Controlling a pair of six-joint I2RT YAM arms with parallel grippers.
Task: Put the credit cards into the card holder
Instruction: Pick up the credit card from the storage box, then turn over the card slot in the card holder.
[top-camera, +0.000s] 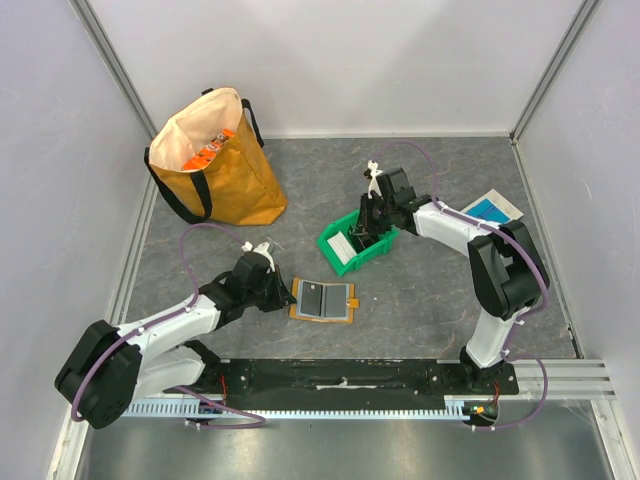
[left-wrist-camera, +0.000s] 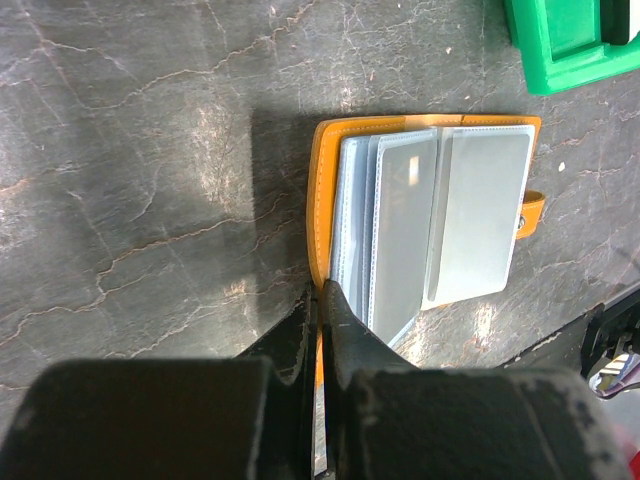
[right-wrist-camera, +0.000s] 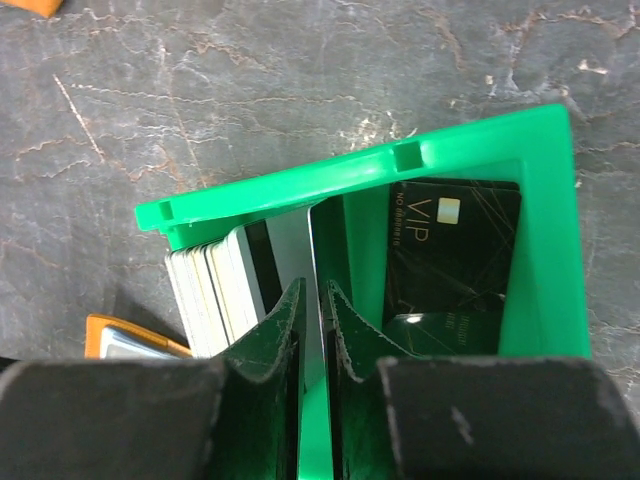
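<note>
Closely, green bin (right-wrist-camera: 350, 175) walls hem the credit cards (right-wrist-camera: 215, 290) — tote (top-camera: 230, 170) beyond.

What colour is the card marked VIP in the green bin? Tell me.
The VIP card is black with pale lettering; clearest in the right wrist view.

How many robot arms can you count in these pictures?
2: the left arm, at the wallet's edge; the right arm, reaching into the green bin. None looks hidden.

There was one orange card holder (top-camera: 322, 300), one green plastic bin (right-wrist-camera: 330, 185), one orange-yellow tote bag (top-camera: 240, 180), one blue-and-white flat box (top-camera: 492, 209), one black card (right-wrist-camera: 455, 250), and several pale cards (right-wrist-camera: 205, 290).
</note>
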